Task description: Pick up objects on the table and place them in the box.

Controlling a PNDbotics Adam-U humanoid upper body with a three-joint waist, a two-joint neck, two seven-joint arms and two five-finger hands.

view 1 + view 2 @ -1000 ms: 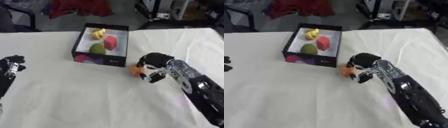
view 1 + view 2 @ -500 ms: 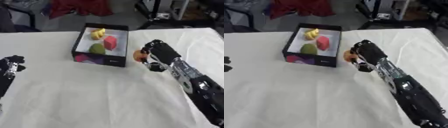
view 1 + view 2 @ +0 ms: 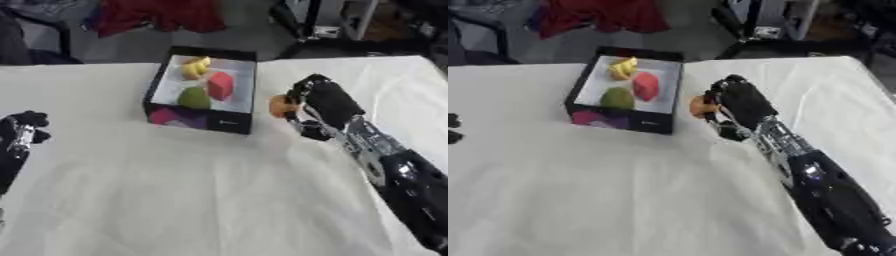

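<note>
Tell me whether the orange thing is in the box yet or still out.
Out. The orange object is held in the right hand, just beside the box wall, not over its opening.

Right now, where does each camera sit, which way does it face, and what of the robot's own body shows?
Left eye view: in the head, looking down at the table; the right hand holds an orange object beside the box, and the left hand hovers at the left edge.
Right eye view: same head, looking down from slightly further right; right hand and arm show, the left hand barely in view at the edge.
Both share the box holding yellow, red and green objects.
</note>
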